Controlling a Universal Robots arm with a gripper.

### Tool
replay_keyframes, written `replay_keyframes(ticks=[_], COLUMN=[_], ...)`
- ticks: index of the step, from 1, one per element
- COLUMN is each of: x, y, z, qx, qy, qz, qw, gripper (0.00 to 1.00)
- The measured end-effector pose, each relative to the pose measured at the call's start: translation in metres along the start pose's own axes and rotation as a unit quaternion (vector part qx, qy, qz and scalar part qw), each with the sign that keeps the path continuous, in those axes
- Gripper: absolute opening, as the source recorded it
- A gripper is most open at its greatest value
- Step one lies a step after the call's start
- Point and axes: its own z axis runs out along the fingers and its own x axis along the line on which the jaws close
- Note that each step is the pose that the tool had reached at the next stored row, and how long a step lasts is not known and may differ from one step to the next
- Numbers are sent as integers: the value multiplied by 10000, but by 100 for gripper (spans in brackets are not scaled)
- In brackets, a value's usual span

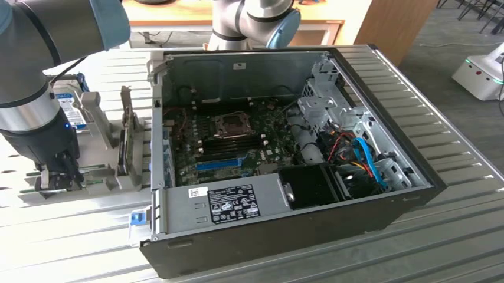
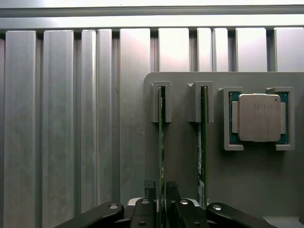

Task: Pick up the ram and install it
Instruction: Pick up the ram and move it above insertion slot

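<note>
Two ram sticks stand on edge in slots of a grey holder. My gripper is down over one ram, with a black finger on each side of its thin green edge and a small gap to either side; the jaws are open. The second ram stands in the neighbouring slot, apart from the fingers. In the exterior view the gripper is low over the holder at the exterior view's left, beside the open computer case. The motherboard lies bare inside the case.
A silver processor chip sits in a pocket of the holder beyond the second ram. A hard drive with a blue label and upright grey brackets stand between my arm and the case. The ribbed metal table surrounds everything.
</note>
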Motion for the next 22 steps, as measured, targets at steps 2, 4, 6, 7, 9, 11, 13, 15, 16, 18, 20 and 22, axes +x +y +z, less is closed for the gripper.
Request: replay_keyframes(ticks=[2, 4, 6, 7, 9, 11, 13, 15, 16, 18, 20, 22], x=[0, 0, 0, 0, 0, 0, 0, 0, 0, 0, 0, 0], y=[0, 0, 0, 0, 0, 0, 0, 0, 0, 0, 0, 0], z=[0, 0, 0, 0, 0, 0, 0, -1, -1, -1, -1, -1], qx=[0, 0, 0, 0, 0, 0, 0, 0, 0, 0, 0, 0], qy=[-1, -2, -2, -2, -2, -3, -3, -2, -3, -2, -2, -2], qz=[0, 0, 0, 0, 0, 0, 0, 0, 0, 0, 0, 0], qw=[10000, 10000, 10000, 10000, 10000, 10000, 10000, 10000, 10000, 10000, 10000, 10000], gripper=[23, 23, 23, 23, 23, 23, 23, 23, 23, 23, 23, 23])
